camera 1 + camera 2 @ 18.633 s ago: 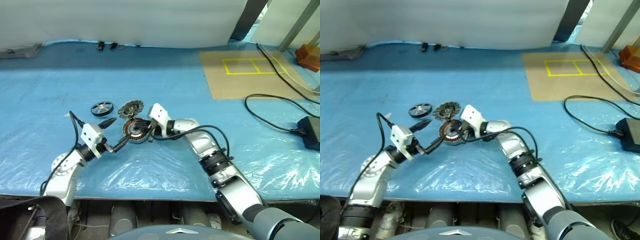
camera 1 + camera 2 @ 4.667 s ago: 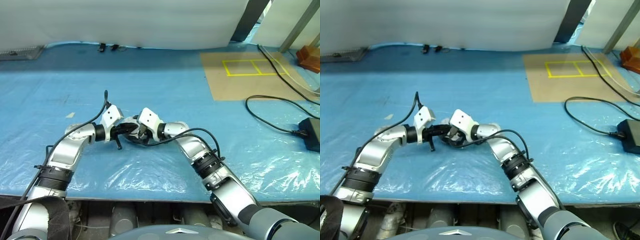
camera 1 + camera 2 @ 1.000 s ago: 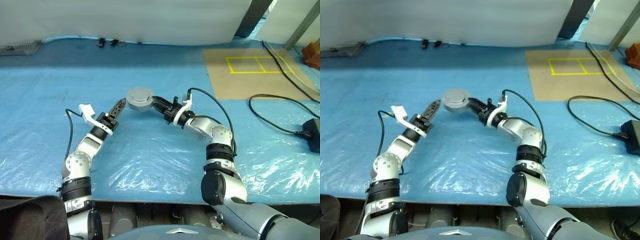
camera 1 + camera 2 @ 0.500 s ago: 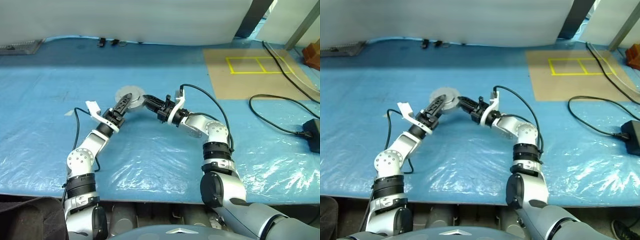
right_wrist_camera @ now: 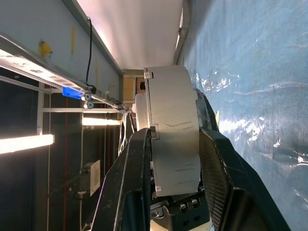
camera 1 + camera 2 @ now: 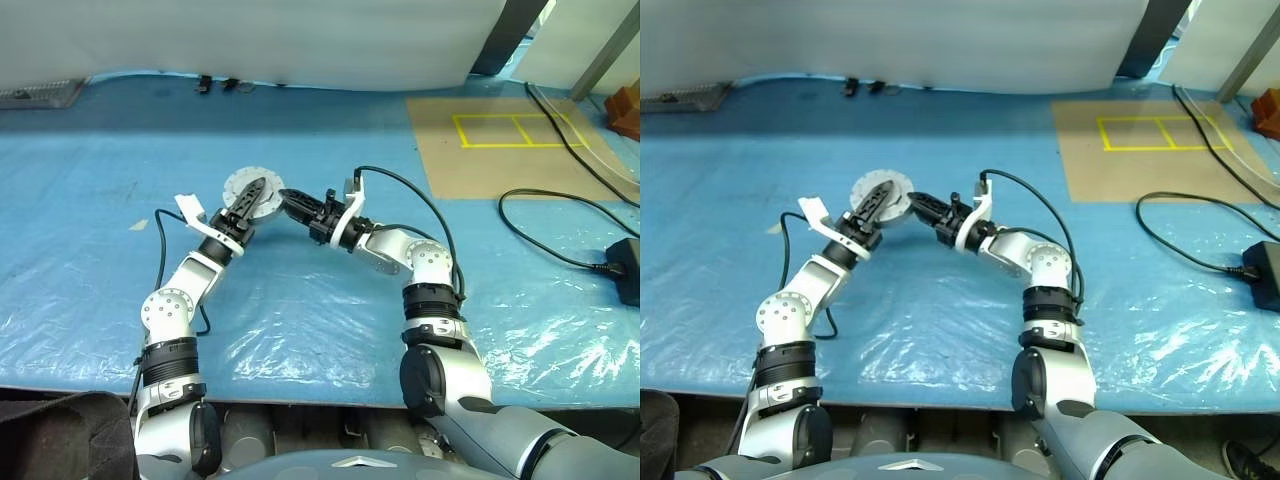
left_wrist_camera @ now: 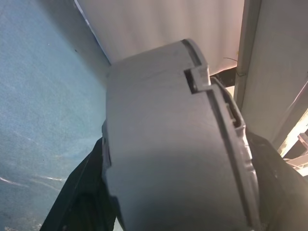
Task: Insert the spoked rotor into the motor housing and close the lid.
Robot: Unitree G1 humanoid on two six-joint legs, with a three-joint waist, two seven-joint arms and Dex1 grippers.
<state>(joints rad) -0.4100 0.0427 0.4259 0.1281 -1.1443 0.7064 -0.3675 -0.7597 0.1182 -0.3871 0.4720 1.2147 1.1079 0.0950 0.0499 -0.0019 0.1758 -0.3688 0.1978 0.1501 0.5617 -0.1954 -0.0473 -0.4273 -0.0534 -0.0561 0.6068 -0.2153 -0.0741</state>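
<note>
My right gripper point(image 6: 288, 203) is clenched on the closed motor. In the right wrist view, its two black fingers point(image 5: 130, 183) press against opposite sides of the grey disc's thick edge. My left gripper point(image 6: 255, 190) comes in from the lower left and lies across the motor's face. It is gripping the motor too.

The motor is left of centre in the head views. It is held up off the blue plastic sheet point(image 6: 330, 290), between my two grippers.

The head views show the motor's pale face, with radial ribs around its border. The right wrist view shows it edge-on, with small square notches point(image 5: 148, 75) in the rim and a seam running round it. The left wrist view shows the same grey wall point(image 7: 163, 154) very close, with a stepped notch near the top.

Further out, at the upper right of the left eye view, a brown board point(image 6: 470, 170) carries a rectangle of yellow tape point(image 6: 505, 130) split in two. A black cable point(image 6: 560, 225) loops across the sheet to a black box point(image 6: 625, 265) at the right edge.
</note>
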